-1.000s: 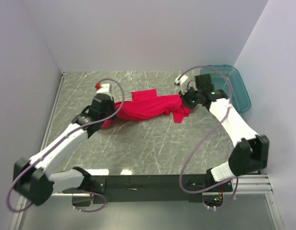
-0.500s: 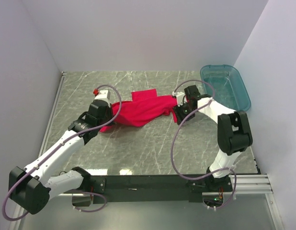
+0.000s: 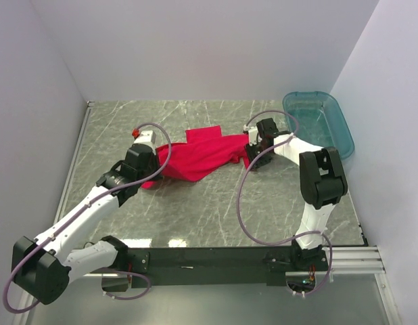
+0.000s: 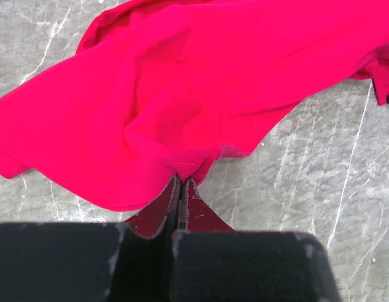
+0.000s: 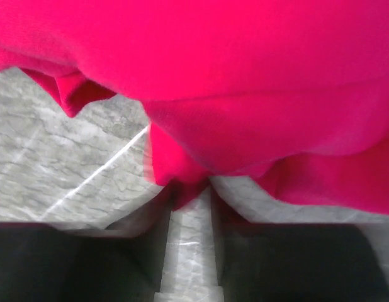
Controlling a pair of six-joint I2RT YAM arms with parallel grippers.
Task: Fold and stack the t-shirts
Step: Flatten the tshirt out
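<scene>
A bright red t-shirt (image 3: 202, 156) lies crumpled and stretched across the middle of the marble table. At its left end my left gripper (image 3: 153, 168) is shut on a fold of the cloth. In the left wrist view the fingers (image 4: 180, 182) press together with the shirt (image 4: 201, 82) pinched at their tips. My right gripper (image 3: 251, 160) sits low at the shirt's right end. In the right wrist view it (image 5: 189, 192) stands open. Marble shows between its fingers, and the shirt's edge (image 5: 245, 113) hangs just over the tips.
A teal see-through tub (image 3: 320, 122) stands at the back right corner, just right of the right arm. White walls close the table at the back and both sides. Bare marble (image 3: 216, 210) runs between the shirt and the arm bases.
My right gripper has opened and reached the shirt's right end, moving down and left while its arm folded in. The left gripper stays shut on the cloth, barely moved.
</scene>
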